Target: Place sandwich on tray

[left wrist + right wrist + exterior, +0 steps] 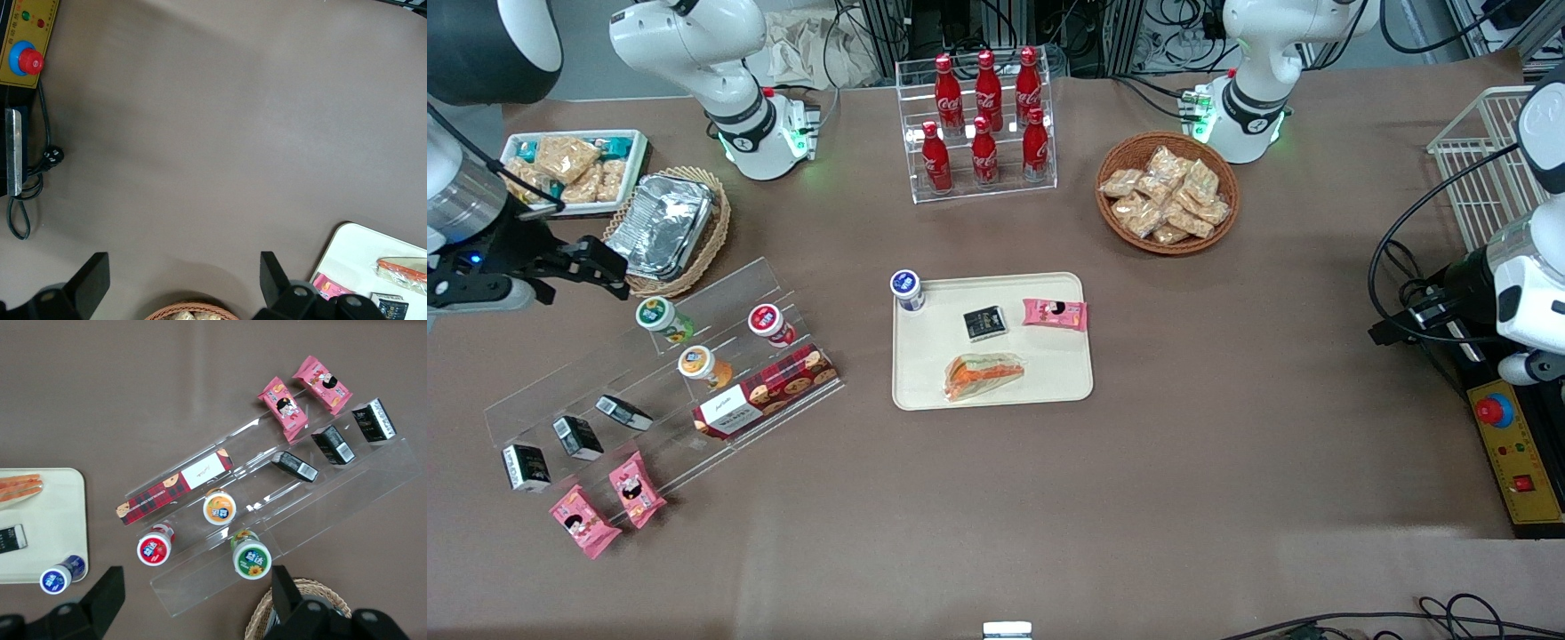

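The wrapped sandwich (983,375) lies flat on the cream tray (1049,382), in the part of the tray nearest the front camera. Its orange edge also shows in the right wrist view as the sandwich (19,487) on the tray (63,520). My gripper (609,267) hovers high at the working arm's end of the table, above the edge of a wicker basket and the upper step of the clear shelf. It is open with nothing between its fingers (107,597), well apart from the tray.
On the tray with the sandwich are a blue-lidded cup (907,289), a black packet (985,323) and a pink snack packet (1055,313). The clear stepped shelf (658,373) holds cups, a biscuit box and packets. A foil-filled basket (665,229) sits under my gripper. A cola rack (978,124) stands at the back.
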Controlling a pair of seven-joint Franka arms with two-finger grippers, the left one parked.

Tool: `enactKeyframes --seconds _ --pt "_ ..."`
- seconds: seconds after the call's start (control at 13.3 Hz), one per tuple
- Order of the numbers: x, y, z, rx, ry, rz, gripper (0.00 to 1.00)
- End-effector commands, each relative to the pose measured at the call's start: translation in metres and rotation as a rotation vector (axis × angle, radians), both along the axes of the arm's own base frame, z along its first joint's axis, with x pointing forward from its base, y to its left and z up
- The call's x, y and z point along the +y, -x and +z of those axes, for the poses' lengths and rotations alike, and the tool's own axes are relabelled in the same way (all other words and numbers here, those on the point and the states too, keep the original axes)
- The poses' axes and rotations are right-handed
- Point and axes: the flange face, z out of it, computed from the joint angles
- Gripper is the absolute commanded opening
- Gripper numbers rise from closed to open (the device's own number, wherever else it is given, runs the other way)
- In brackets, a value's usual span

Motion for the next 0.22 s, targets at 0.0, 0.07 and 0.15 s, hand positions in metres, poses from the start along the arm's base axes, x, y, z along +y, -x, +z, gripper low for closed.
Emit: enactKeyframes --seconds 0.0,0.07,0.15 --pt "-0.0189 -0.0087 -0.0001 -0.013 0.023 0.046 0.98" --pt "-0.0224 -0.0109 0.0019 -0.033 0.029 0.085 0.98" --pt "-0.0257 -0.0110 0.0026 -0.039 0.029 0.100 0.98"
